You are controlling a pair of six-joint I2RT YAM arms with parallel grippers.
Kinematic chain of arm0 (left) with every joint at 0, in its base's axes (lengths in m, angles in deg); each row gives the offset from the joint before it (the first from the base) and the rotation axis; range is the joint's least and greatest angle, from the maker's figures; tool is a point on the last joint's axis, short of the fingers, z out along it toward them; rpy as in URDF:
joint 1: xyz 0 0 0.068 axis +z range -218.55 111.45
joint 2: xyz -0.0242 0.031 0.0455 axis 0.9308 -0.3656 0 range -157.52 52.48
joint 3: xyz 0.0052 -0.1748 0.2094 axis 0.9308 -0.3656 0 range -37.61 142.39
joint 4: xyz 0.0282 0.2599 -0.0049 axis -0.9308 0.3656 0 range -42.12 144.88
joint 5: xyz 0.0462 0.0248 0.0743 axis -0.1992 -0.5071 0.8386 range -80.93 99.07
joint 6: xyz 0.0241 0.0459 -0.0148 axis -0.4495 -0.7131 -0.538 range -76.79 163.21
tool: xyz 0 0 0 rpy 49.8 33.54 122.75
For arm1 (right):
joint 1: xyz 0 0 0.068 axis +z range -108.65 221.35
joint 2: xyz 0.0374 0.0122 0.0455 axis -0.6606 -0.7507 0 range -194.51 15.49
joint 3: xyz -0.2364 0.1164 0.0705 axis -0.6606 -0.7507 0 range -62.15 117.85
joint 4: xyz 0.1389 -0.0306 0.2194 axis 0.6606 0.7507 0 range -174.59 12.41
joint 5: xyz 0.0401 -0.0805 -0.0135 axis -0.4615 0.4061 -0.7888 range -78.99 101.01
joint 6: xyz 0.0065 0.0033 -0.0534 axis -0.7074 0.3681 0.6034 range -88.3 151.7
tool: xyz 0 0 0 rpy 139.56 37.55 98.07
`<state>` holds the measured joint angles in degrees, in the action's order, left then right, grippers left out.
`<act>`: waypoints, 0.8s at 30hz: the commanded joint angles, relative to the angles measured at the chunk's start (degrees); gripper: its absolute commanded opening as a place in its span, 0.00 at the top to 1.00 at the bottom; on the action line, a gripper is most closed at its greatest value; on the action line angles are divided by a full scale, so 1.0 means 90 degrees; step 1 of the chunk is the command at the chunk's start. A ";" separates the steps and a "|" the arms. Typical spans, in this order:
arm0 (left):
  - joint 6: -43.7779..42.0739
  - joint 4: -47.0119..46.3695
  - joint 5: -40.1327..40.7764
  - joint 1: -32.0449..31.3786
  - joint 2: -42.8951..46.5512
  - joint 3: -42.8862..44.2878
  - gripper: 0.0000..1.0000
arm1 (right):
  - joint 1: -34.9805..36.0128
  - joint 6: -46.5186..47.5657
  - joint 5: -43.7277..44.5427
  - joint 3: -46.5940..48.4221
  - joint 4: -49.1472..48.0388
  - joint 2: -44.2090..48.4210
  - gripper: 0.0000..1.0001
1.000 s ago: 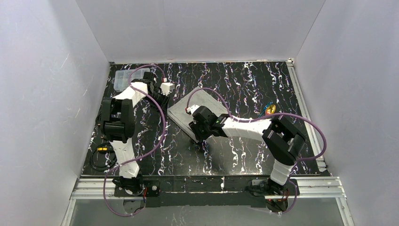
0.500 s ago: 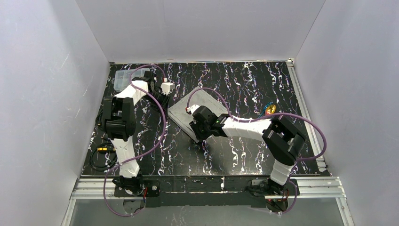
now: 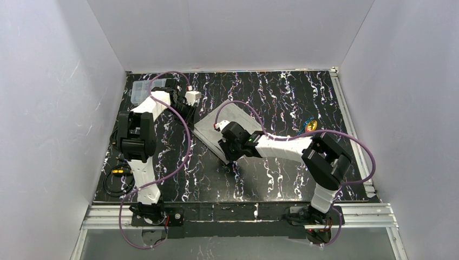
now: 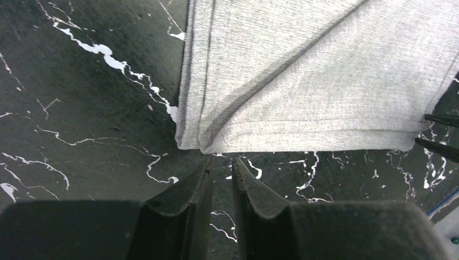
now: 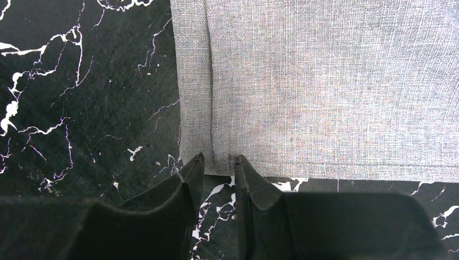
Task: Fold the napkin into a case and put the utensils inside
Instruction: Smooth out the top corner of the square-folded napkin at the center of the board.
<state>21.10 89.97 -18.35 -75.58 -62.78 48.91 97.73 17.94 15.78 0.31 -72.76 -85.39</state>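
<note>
The napkin (image 3: 230,122) lies folded into a flat light-grey rectangle, turned at an angle in the middle of the table. My left gripper (image 3: 189,110) hovers just off its left corner (image 4: 189,142), jaws a narrow slit apart with nothing between them (image 4: 222,161). My right gripper (image 3: 225,153) is at the near corner. Its fingertips (image 5: 200,158) overlap the napkin's hemmed edge (image 5: 219,162), with a gap still showing between them (image 5: 218,157). The utensils (image 3: 309,125), blue and gold, lie on the table to the right, apart from both grippers.
A clear plastic compartment box (image 3: 141,91) sits at the far left corner behind the left arm. Black coiled cable (image 3: 115,177) lies by the left edge. White walls enclose the black marbled table (image 3: 281,179) on three sides.
The right jaws have narrowed around the napkin's near edge. The left wrist has drawn back slightly toward the far left. The napkin has not moved.
</note>
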 commanded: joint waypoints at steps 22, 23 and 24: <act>0.0269 -0.0774 0.0767 -0.0010 -0.0266 -0.0262 0.82 | 0.0034 -0.0098 0.0122 0.0002 -0.0173 0.0297 0.71; 0.0269 -0.0772 0.0771 -0.0010 -0.0261 -0.0279 0.83 | 0.0033 -0.0093 0.0148 0.0023 -0.0129 0.0303 0.73; 0.0270 -0.0774 0.0761 -0.0010 -0.0251 -0.0285 0.82 | 0.0034 -0.0095 0.0158 0.0035 -0.0105 0.0306 0.75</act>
<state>23.76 82.54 -12.08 -75.58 -65.38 47.25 97.73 17.06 15.85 -0.06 -74.07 -85.37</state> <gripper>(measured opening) 0.177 0.280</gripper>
